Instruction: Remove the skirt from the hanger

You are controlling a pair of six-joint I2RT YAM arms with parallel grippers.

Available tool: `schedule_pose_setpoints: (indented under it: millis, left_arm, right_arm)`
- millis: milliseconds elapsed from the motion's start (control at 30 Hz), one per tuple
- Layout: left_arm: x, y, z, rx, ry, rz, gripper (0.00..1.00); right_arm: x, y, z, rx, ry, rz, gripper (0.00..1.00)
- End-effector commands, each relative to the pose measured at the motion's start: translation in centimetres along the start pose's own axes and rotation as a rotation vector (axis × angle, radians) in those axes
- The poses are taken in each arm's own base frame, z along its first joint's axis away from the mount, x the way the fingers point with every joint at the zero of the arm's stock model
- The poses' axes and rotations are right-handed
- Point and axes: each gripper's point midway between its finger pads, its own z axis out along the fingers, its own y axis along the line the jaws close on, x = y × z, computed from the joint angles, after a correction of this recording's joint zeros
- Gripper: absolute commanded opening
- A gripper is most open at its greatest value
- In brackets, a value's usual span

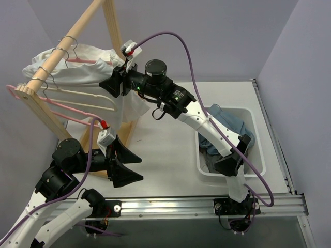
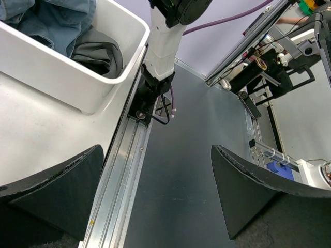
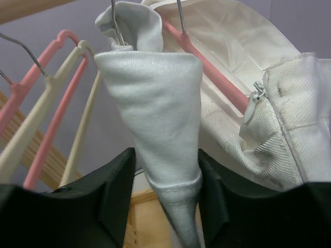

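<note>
The left hand (image 2: pixel 155 175) is spread wide and empty above the surface's (image 2: pixel 36 139) near edge. A fold of white cloth (image 3: pixel 155 103), hung on a pink hanger (image 3: pixel 207 67), is between the right hand's closing fingers at 11 o'clock. A grey garment (image 2: pixel 101 51) is found in the bin (image 2: pixel 51 67) at 3 o'clock, beside denim (image 2: pixel 57 20).

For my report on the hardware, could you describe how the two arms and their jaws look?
Both arms have white links and black joint housings. A purple cable runs along each, ending at a small white-and-red plug. The left gripper and right gripper have broad, black, wedge-shaped jaws with rough edges.
</note>
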Motion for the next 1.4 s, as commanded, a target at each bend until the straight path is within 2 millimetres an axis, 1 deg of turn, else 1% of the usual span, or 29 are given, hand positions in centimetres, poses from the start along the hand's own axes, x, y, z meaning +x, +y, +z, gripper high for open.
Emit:
schedule_pose_setpoints:
  millis: [0, 67, 100, 167, 200, 367, 400, 467, 567, 600, 667, 700, 767, 800, 867, 900, 967, 1000, 1033, 1067, 1100, 1167, 1200, 1233, 1267, 1300, 1333, 1367]
  left_arm:
    - [-0.2, -0.4, 0.0, 0.022, -0.004, 0.028, 0.94]
    - [-0.2, -0.3, 0.1, 0.024, -0.004, 0.025, 0.94]
    - [-0.2, -0.2, 0.2, 0.022, -0.003, 0.021, 0.94]
    - [-0.1, -0.2, 0.2, 0.024, 0.000, 0.017, 0.94]
    - [-0.2, -0.2, 0.2, 0.025, 0.001, 0.015, 0.94]
    - [-0.1, -0.3, 0.2, 0.024, -0.003, -0.010, 0.94]
    - [-0.1, 0.0, 0.3, 0.013, -0.005, -0.022, 0.94]
    - [-0.3, 0.0, 0.4, 0.012, -0.016, -0.033, 0.94]
    - [-0.5, -0.1, 0.4, 0.015, -0.027, -0.026, 0.94]
    - [-0.5, -0.1, 0.4, 0.014, -0.026, -0.024, 0.94]
    - [-0.9, -0.2, 0.4, 0.020, -0.030, -0.010, 0.94]
    - [-0.9, -0.2, 0.6, 0.020, -0.025, -0.013, 0.94]
    - [-1.4, -0.3, 0.7, 0.022, -0.025, -0.002, 0.95]
    - [-1.5, -0.2, 0.9, 0.022, -0.022, -0.006, 0.95]
    - [-1.9, -0.4, 1.0, 0.035, -0.023, -0.001, 0.97]
    - [-2.0, -0.4, 1.2, 0.038, -0.022, -0.003, 0.98]
    - [-2.7, -0.6, 1.3, 0.041, -0.028, 0.007, 0.99]
    - [-2.9, -0.6, 1.4, 0.042, -0.028, 0.008, 1.00]
    - [-3.1, -0.7, 1.4, 0.042, -0.031, 0.010, 1.00]
    - [-3.2, -0.6, 1.6, 0.041, -0.028, 0.005, 1.00]
    - [-3.7, -0.9, 1.5, 0.047, -0.034, 0.012, 1.00]
    - [-4.1, -1.1, 1.7, 0.054, -0.034, 0.013, 1.00]
    - [-4.8, -1.7, 1.5, 0.068, -0.044, 0.029, 0.95]
    - [-5.3, -2.1, 1.6, 0.076, -0.048, 0.029, 0.94]
    - [-5.7, -2.1, 1.8, 0.083, -0.047, 0.030, 0.94]
    - [-6.4, -2.8, 1.8, 0.106, -0.057, 0.045, 0.94]
    - [-7.5, -3.8, 1.7, 0.129, -0.076, 0.044, 0.94]
    - [-8.2, -4.0, 2.0, 0.146, -0.082, 0.039, 0.93]
  right_arm:
    - [-1.4, 0.5, 0.7, -0.045, -0.055, -0.023, 0.35]
    - [-1.7, 0.7, 0.9, -0.072, -0.067, -0.031, 0.24]
    - [-2.1, 0.6, 1.0, -0.077, -0.086, -0.038, 0.14]
    - [-2.4, 0.9, 1.0, -0.102, -0.101, -0.053, 0.01]
    - [-2.6, 1.3, 1.0, -0.123, -0.107, -0.061, 0.00]
    - [-4.2, 2.7, 0.6, -0.201, -0.187, -0.093, 0.00]
    - [-5.5, 3.2, 0.1, -0.215, -0.232, -0.105, 0.00]
    - [-5.9, 3.6, -0.2, -0.227, -0.253, -0.099, 0.00]
    - [-7.3, 4.7, -1.1, -0.272, -0.284, -0.113, 0.00]
    - [-8.2, 5.3, -1.7, -0.287, -0.300, -0.117, 0.00]
    - [-9.0, 5.8, -2.4, -0.296, -0.310, -0.123, 0.00]
    - [-9.8, 6.1, -3.1, -0.295, -0.322, -0.131, 0.00]
    - [-10.5, 6.2, -3.8, -0.279, -0.337, -0.145, 0.00]
    - [-11.3, 6.5, -4.6, -0.279, -0.358, -0.151, 0.00]
    - [-12.0, 6.6, -5.2, -0.271, -0.370, -0.146, 0.00]
    - [-12.6, 6.9, -5.8, -0.267, -0.379, -0.153, 0.00]
    - [-12.8, 6.5, -6.2, -0.244, -0.385, -0.154, 0.00]
    - [-13.8, 6.6, -7.0, -0.237, -0.407, -0.162, 0.00]
    - [-13.2, 6.3, -7.0, -0.235, -0.401, -0.157, 0.00]
    - [-13.5, 6.2, -7.3, -0.239, -0.411, -0.139, 0.00]
    - [-13.5, 5.9, -7.4, -0.226, -0.405, -0.132, 0.00]
    - [-12.9, 5.2, -7.4, -0.191, -0.385, -0.140, 0.00]
    - [-13.2, 5.1, -8.0, -0.171, -0.386, -0.140, 0.00]
    - [-13.1, 5.0, -8.4, -0.163, -0.384, -0.140, 0.00]
    - [-11.4, 4.1, -8.1, -0.140, -0.349, -0.127, 0.00]
    - [-12.3, 4.4, -9.5, -0.132, -0.369, -0.133, 0.00]
    - [-12.1, 4.2, -10.0, -0.119, -0.367, -0.133, 0.00]
    - [-11.9, 3.8, -10.6, -0.101, -0.364, -0.131, 0.00]
